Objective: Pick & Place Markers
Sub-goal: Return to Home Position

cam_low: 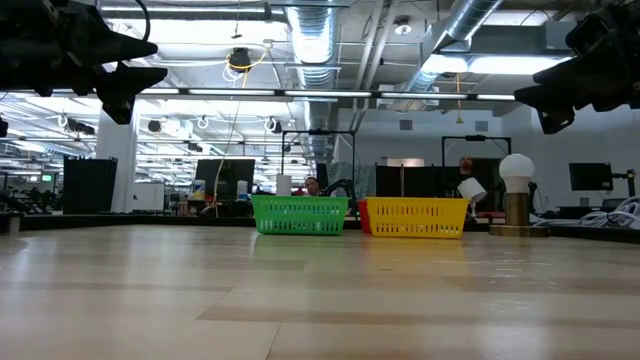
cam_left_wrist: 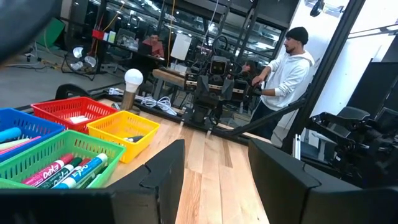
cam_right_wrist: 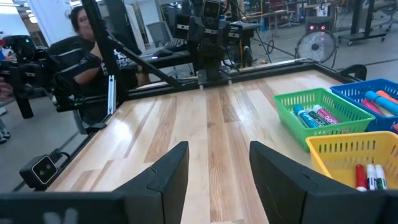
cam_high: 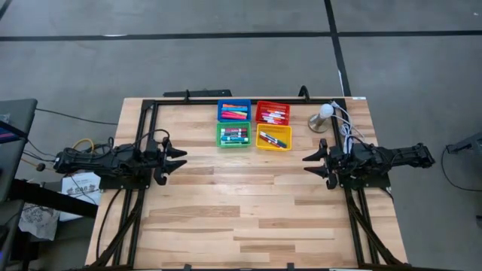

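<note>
left gripper (cam_high: 181, 160): fingers part open, holding nothing, near left edge of pale wooden surface (cam_high: 241, 218) | right gripper (cam_high: 307, 164): likewise, near right edge | coloured felt-tip markers (cam_high: 234, 135): inside four plastic mesh bins (cam_high: 218, 135) near far edge | planks between grippers open

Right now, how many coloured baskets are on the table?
4, grouped two by two in the high view: blue basket top left, red basket top right, green basket below the blue, yellow basket below the red. Each holds markers. None seems hidden.
</note>
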Robot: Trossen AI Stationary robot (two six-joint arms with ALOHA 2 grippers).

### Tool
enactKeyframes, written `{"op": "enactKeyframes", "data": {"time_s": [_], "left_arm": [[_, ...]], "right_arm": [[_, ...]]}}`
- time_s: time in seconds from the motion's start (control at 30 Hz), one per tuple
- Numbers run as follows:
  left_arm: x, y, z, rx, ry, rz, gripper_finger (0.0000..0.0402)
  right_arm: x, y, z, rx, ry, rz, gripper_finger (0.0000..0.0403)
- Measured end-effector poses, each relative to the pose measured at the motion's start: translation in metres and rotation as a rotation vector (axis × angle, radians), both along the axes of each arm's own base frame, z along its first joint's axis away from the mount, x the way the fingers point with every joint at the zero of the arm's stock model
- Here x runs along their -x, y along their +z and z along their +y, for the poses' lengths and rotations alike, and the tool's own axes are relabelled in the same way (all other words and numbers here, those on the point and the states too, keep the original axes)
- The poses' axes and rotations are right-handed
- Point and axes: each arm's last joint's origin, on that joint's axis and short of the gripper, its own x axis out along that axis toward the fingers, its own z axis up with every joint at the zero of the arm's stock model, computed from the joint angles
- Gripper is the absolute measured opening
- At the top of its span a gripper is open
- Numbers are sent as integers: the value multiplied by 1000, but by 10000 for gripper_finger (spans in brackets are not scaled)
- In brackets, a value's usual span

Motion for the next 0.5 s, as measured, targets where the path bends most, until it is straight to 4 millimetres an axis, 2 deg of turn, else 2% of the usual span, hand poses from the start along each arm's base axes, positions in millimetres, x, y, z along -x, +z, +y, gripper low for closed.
{"op": "enactKeyframes", "data": {"time_s": [0.5], "left_arm": [[0, 0, 0, 0, 0, -1, 177]], "right_arm": [[0, 0, 0, 0, 0, 0, 159]]}}
